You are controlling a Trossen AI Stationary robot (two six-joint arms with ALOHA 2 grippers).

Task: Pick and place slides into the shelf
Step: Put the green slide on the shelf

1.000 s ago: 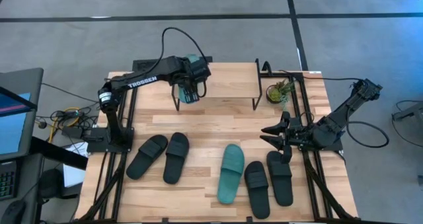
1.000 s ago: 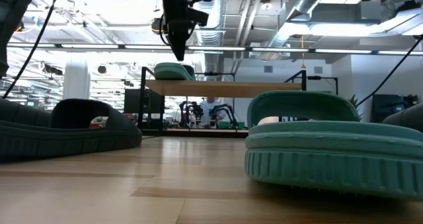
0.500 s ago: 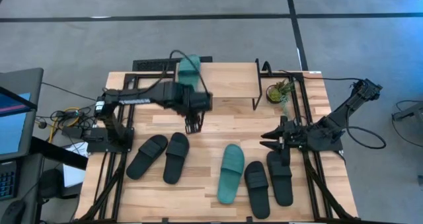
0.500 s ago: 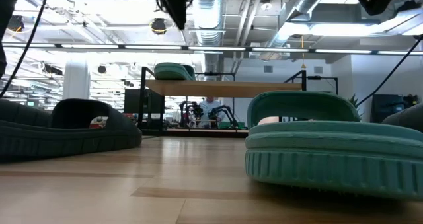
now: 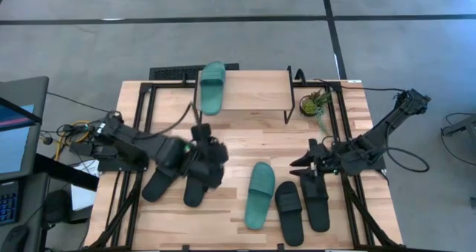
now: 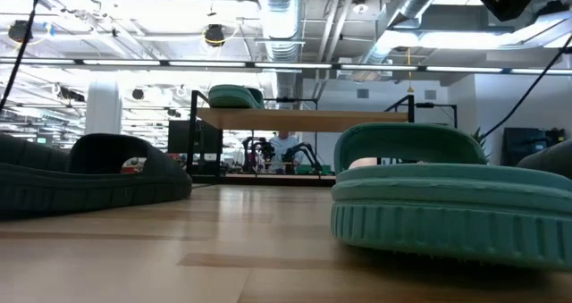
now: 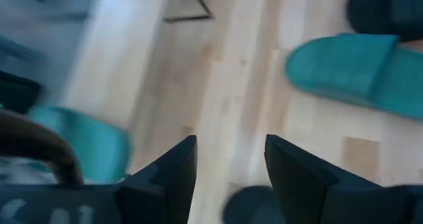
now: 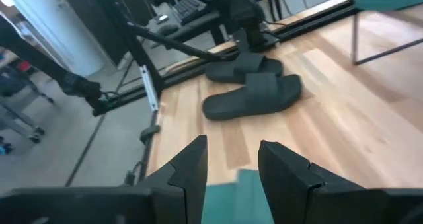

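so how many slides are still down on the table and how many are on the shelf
5 on the table: a black pair under the left pincer, a teal one at centre, a black pair to its right. 1 teal slide lies on the shelf.

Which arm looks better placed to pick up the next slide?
Probably left: its open gripper hovers over the left black pair. The right gripper, also open, waits beside the right black pair.

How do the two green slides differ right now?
The green slide on the shelf lies raised on the shelf; the green slide on the table lies lower, beside black slides. The shelf one sits at the far edge, the other near the front. Both share colour and shape.
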